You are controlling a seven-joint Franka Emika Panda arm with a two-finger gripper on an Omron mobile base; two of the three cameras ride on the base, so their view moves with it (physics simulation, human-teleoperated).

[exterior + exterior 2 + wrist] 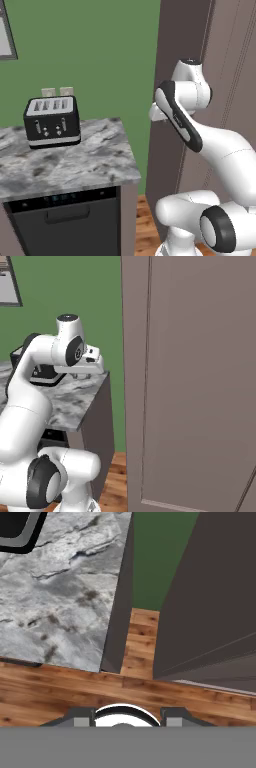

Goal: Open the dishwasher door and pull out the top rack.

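Observation:
The dishwasher door (65,227) is a dark panel under the marble counter at the lower left of the left base view, and it stands closed. Its black control strip (60,198) with small lights runs along the top, and the curved bar handle (67,215) sits just below. The top rack is hidden behind the closed door. My gripper (81,374) hangs high above the floor, in front of the counter and past its right end, pointing down, well above the door and to its right. In the hand view my gripper (127,718) has its fingertips (82,718) spread wide, open, with nothing between them.
A black toaster (52,120) stands at the back of the marble counter (75,160). A tall mauve-grey cabinet (190,381) rises right of the counter, with a narrow gap of wood floor (140,637) between them. A green wall (100,50) lies behind.

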